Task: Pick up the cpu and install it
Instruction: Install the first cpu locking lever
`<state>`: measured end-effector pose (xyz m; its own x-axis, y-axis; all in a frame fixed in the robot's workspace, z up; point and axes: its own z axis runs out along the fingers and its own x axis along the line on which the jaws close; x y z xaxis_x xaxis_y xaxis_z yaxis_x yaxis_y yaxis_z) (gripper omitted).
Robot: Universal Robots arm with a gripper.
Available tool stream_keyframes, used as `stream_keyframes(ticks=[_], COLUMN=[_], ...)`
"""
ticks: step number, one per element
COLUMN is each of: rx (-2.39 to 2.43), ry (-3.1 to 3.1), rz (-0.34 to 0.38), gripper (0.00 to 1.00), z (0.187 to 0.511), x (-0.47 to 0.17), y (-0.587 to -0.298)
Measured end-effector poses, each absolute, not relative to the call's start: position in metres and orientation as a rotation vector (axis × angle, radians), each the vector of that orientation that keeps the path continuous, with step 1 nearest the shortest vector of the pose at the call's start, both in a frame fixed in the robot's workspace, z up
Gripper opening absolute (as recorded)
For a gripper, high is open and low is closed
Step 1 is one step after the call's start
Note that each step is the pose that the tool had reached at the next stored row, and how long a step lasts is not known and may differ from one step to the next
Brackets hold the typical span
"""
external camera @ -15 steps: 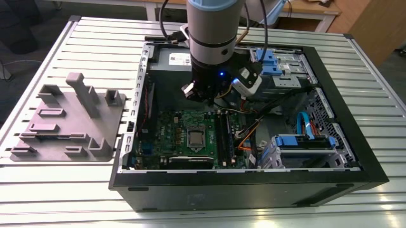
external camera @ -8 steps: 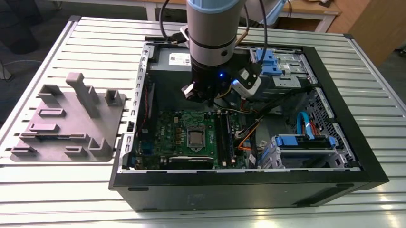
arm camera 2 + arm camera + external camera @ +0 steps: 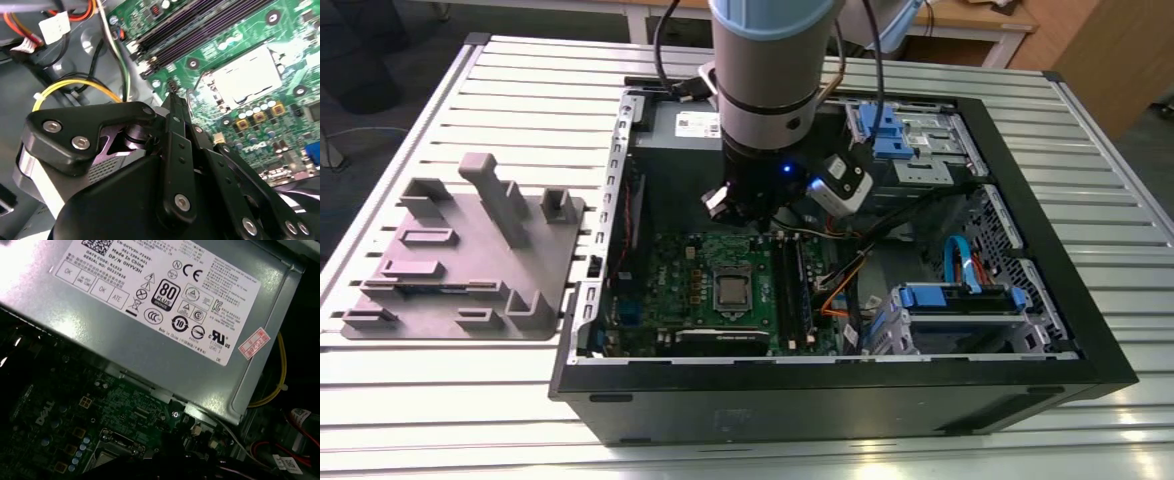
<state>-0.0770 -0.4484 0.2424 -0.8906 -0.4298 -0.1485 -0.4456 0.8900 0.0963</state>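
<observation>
Here my gripper hangs inside the computer case, above the green board, so its fingers can reach down. The cpu lies mid-board in its socket. Whether the fingers are apart, I cannot tell.

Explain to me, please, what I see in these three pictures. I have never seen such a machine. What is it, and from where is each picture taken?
The exterior view looks down on a robot arm reaching into an open computer case on a slatted metal table. Beside the case lies a grey plastic fixture plate. Inside is the green motherboard with the square cpu socket in its middle.

The two wrist views come from cameras on the arm. The second wrist view shows the black gripper above the motherboard, near the socket. The first wrist view shows the grey power supply box. Whether the gripper holds anything I cannot tell.
</observation>
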Motion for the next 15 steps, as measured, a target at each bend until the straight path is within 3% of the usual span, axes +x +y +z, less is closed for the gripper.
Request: stream_keyframes(ticks=[15], rx=[-0.671], ry=[2.941], rz=[0.166], gripper=[0.11], z=[0.242], x=[-0.077], y=[-0.477])
